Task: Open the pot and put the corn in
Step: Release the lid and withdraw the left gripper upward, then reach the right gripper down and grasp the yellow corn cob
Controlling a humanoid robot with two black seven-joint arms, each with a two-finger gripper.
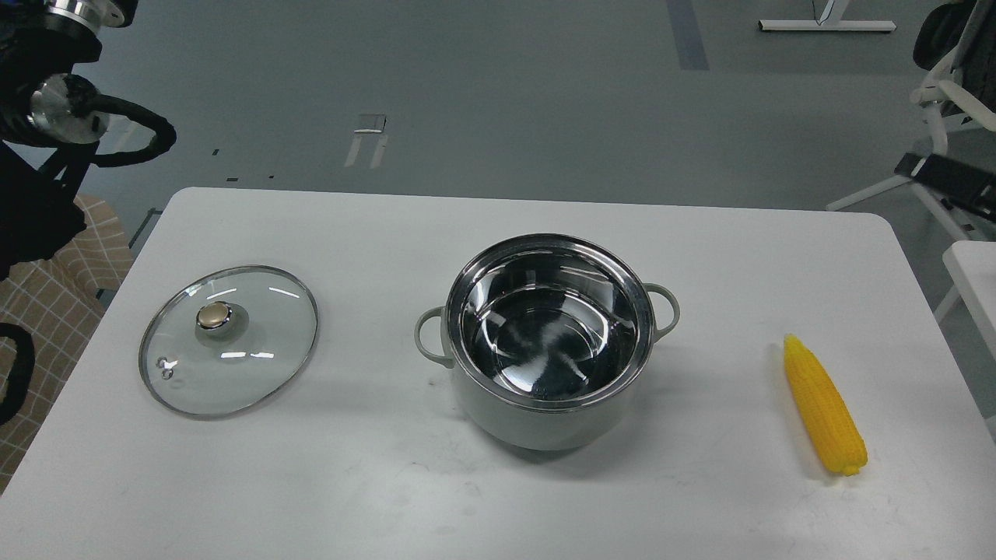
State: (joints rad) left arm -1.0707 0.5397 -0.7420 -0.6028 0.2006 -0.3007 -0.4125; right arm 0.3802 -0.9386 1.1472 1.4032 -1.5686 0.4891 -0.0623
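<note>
**Pot open at centre frame, corn lying at lower right**

The pot (pixel 549 342) stands uncovered in the middle of the frame on the white table (pixel 498 498). It is round, pale grey-green outside, with a mirror-bright steel interior and rim and a small loop handle on each side. The corn (pixel 825 406) lies on the table at lower right, well apart from the pot: a bright yellow, tapered cob with rows of kernels, its thin tip pointing up the frame.

The left arm (pixel 47 124) sits at the upper left edge, dark with shiny metal joints and a looped cable; its gripper cannot be made out, so I cannot tell its state. The right gripper is at the right edge of the frame.

A glass lid (pixel 229 341) with metal rim and brass-coloured knob lies flat at left.
</note>
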